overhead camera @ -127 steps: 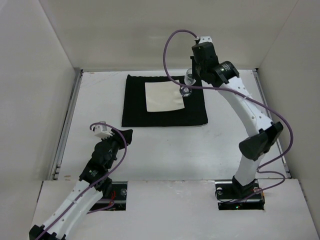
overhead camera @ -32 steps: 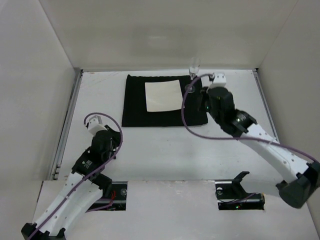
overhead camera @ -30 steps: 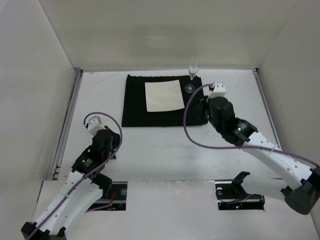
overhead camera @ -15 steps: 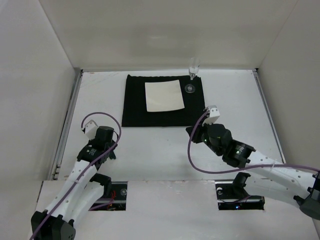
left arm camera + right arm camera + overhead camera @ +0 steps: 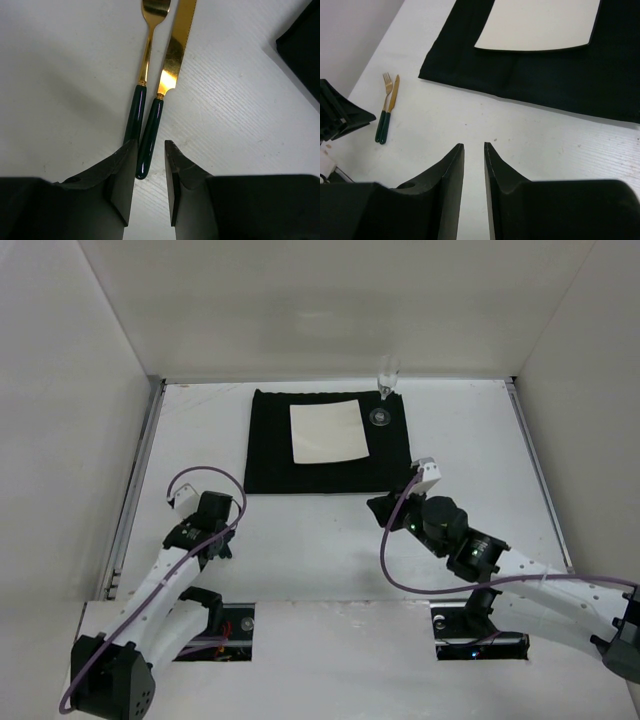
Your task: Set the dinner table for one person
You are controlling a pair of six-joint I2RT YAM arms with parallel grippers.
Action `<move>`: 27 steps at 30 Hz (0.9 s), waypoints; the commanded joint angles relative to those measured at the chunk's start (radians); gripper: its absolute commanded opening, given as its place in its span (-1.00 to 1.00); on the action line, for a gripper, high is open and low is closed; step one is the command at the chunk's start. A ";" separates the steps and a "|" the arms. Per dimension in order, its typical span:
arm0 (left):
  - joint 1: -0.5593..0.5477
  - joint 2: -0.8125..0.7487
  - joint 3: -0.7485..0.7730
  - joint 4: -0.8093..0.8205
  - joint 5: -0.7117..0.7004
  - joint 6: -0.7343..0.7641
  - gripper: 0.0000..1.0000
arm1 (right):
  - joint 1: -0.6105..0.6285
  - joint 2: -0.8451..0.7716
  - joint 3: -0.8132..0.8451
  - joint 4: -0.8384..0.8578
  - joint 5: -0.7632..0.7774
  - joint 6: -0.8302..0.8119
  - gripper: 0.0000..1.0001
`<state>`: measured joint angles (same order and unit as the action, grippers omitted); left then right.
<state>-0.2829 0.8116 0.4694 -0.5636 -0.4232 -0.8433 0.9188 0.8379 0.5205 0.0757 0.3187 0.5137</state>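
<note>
Fingers (image 5: 120, 180) of the left gripper (image 5: 150, 150) sit close together, 1 narrow slot between them. The rounded end of the knife (image 5: 166, 82) handle shows in that slot, hard by the left-side finger, with a sliver of bare table on its other side. Whether the fingers are closed or a crack open, I cannot tell; no squeeze on the handle is visible.

Knife and fork (image 5: 135, 112) lie flat, side by side, the fork on the left. Both have gold heads and dark green handles. The handles look to be touching, the heads point far, and the fork's handle end is hidden behind the left-side finger. The top view does not show the cutlery at all (the left arm covers that patch).

Right gripper (image 5: 474, 147): 2 fingers drawn nearly together with nothing between them. It sits over bare tabletop just near of the near right corner of the black placemat (image 5: 270, 440).

Dinner table (image 5: 470, 440): matte white, it runs under everything from the left metal side rail (image 5: 135, 480) to the right one, with both arm bases at its near edge. The placemat lies at far centre. A square white plate (image 5: 328, 432) rests on it, about at the mat's middle. A clear stemmed glass (image 5: 381, 416) stands upright on the mat's far right corner, just beside the plate's far right corner. The cutlery is on bare table to the near left of the mat, well apart from the plate.
</note>
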 commanded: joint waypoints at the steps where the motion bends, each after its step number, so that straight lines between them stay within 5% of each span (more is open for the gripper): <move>1: 0.023 0.020 -0.011 0.016 -0.002 -0.014 -0.49 | 0.007 0.003 -0.011 0.099 -0.017 0.009 -0.42; 18: 0.080 0.032 -0.018 0.001 -0.029 -0.050 -0.72 | 0.005 -0.006 -0.030 0.118 -0.041 0.009 -0.40; 27: 0.037 0.075 -0.029 0.077 0.018 -0.028 -0.67 | 0.002 -0.014 -0.034 0.118 -0.046 0.009 -0.39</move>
<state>-0.2321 0.8791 0.4625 -0.5163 -0.4156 -0.8730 0.9180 0.8436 0.4908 0.1364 0.2871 0.5171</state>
